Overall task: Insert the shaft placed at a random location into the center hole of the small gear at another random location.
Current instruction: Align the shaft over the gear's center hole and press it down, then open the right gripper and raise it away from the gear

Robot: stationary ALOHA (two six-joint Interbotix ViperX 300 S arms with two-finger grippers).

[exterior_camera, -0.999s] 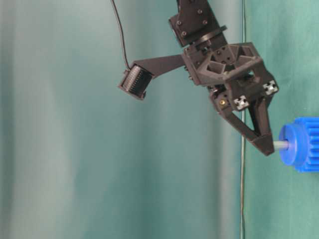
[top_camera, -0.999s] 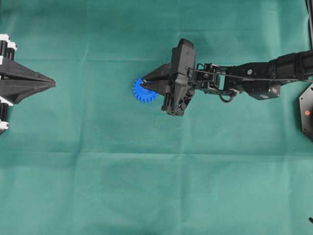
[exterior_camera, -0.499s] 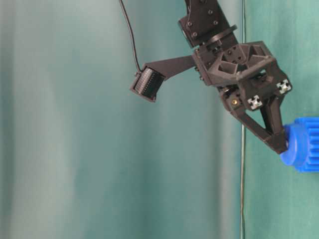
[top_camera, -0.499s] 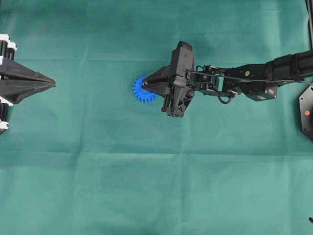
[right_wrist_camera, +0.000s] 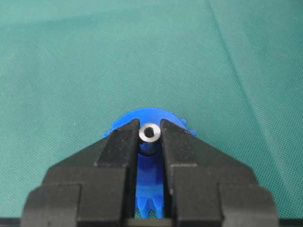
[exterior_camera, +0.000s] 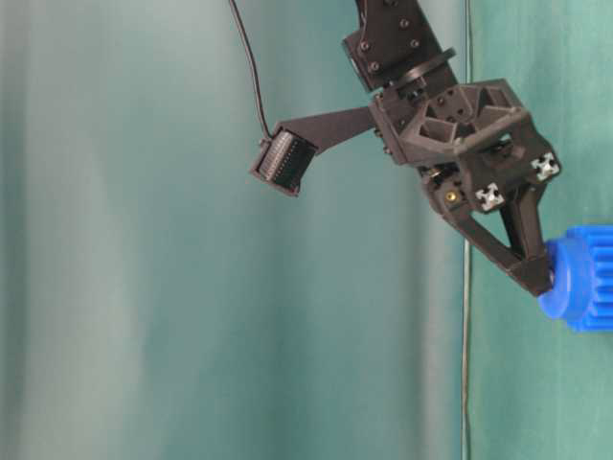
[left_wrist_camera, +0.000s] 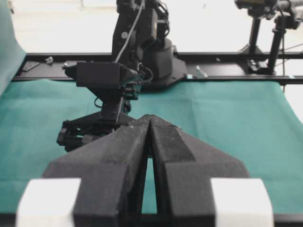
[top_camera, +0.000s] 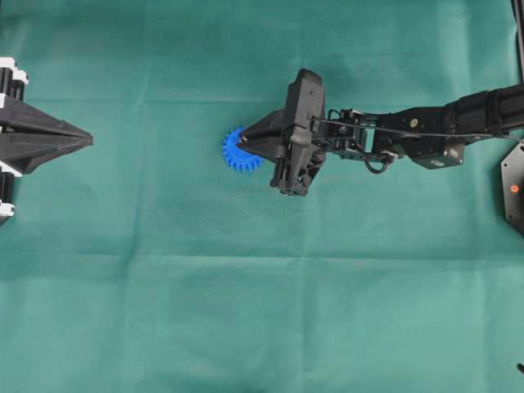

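Shaft (right_wrist_camera: 151,133): one, silvery.

Overhead: one small gear (top_camera: 238,154) flat on the green surface (top_camera: 246,311); right pincer (top_camera: 242,142) over its hub; left pincer (top_camera: 86,138) well apart, pressed together.

Table-level: right pincer's tips touch the gear's hub; shaft hidden.

Left wrist: fingers (left_wrist_camera: 137,142) meet at the tips.

Right wrist: shaft seen end-on, pinched between both fingers over the gear, long axis perpendicular to the gear's face.
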